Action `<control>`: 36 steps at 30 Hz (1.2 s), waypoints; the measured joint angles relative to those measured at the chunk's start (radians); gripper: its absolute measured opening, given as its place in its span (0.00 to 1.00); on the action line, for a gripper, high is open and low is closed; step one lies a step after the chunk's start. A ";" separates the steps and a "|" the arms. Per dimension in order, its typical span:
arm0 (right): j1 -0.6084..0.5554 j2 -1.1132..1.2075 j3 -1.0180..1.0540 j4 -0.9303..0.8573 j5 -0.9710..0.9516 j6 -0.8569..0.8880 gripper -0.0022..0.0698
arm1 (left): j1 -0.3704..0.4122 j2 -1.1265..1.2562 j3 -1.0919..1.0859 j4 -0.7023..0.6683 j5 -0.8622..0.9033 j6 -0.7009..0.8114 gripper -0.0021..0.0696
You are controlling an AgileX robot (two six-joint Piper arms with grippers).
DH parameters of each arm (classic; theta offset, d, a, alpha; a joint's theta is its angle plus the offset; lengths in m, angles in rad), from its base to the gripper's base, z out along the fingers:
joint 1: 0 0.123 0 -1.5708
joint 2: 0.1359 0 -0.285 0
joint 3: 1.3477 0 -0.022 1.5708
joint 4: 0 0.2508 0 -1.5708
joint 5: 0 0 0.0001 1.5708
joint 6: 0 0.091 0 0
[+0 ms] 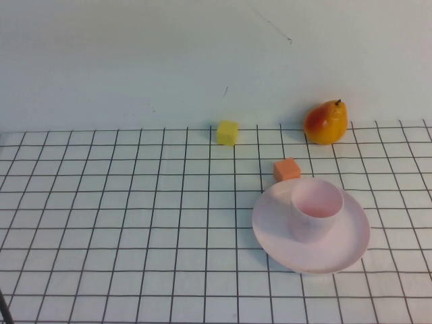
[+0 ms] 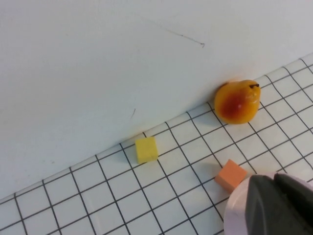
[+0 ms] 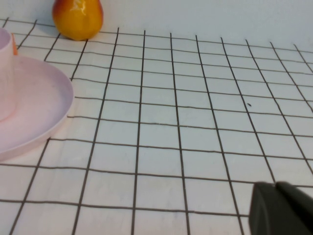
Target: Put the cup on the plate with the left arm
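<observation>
A white table [image 1: 135,223] ruled with a black grid is bounded by a plain white wall [image 1: 135,61]; the cup [image 1: 315,209] is seated upright on the plate [image 1: 277,233], lower right of the high view; only a dark edge of the left tool [image 2: 279,205] and right tool [image 3: 281,210] is seen in each wrist view, both shut and empty.

You see the small pale pink plastic cup [image 1: 314,208] standing upright on the large round pale pink plastic plate [image 1: 271,229], on a white black-gridded tabletop [image 1: 121,223]. A small orange cube [image 1: 287,169] sits just beyond the plate's rim; a yellow cube [image 1: 227,132] and an orange-yellow pear [image 1: 326,122] rest near the back wall. Both the left gripper and the right gripper appear here only as a dark edge, each in its own wrist view.
</observation>
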 joint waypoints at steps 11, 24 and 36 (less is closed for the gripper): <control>0.000 0.000 0.000 0.000 0.000 0.000 0.03 | 0.006 0.017 0.041 0.044 0.031 0.047 0.03; 0.000 0.000 0.000 0.000 0.000 0.000 0.03 | 0.006 -0.345 0.629 0.008 -0.567 0.055 0.03; 0.000 0.000 0.000 0.000 0.000 0.000 0.03 | 0.207 -0.782 1.390 -0.085 -0.942 0.030 0.03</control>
